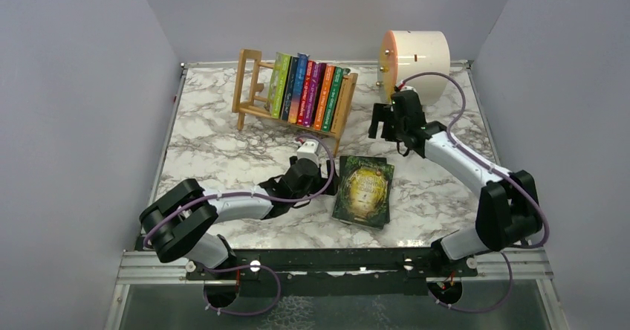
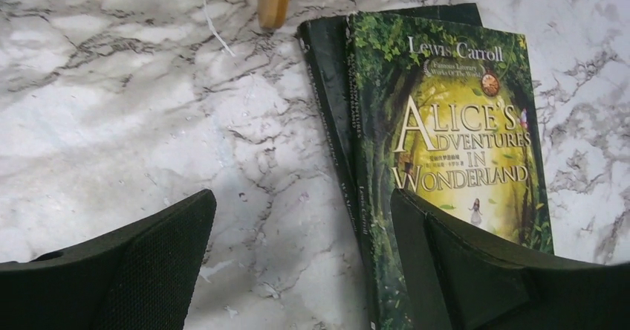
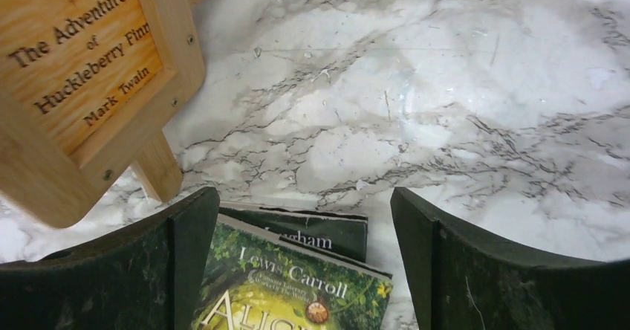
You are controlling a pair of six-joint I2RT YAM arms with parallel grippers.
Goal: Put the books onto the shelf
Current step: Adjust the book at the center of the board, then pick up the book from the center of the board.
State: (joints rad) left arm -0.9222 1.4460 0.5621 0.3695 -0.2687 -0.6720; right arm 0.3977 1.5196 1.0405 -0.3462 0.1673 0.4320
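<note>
The green Alice book (image 1: pixel 363 190) lies flat, cover up, on the marble table (image 1: pixel 215 151). It is stacked on a dark book (image 2: pixel 325 70) that shows along its spine side and far edge. The pair sits in front of the right end of the shelf (image 1: pixel 247 85), between your two arms. Its long axis runs away from the bases, leaning a little, with the spine turned toward your left arm.

That spine is what your next move turns on. Your left gripper (image 2: pixel 301 211) is the nearer one, low and just beside the spine edge. Its jaws stand apart and hold nothing, with one finger over bare marble and the other over the cover (touching it or not, I cannot tell). So the spine runs between the fingers, much closer to the cover-side one.

Your right gripper (image 3: pixel 303 196) hangs beyond the book's far edge, near the shelf's right end piece, its jaws apart and empty. The upright books (image 1: pixel 312 92) crowd the shelf's right side, so the free gap is at its left end.
</note>
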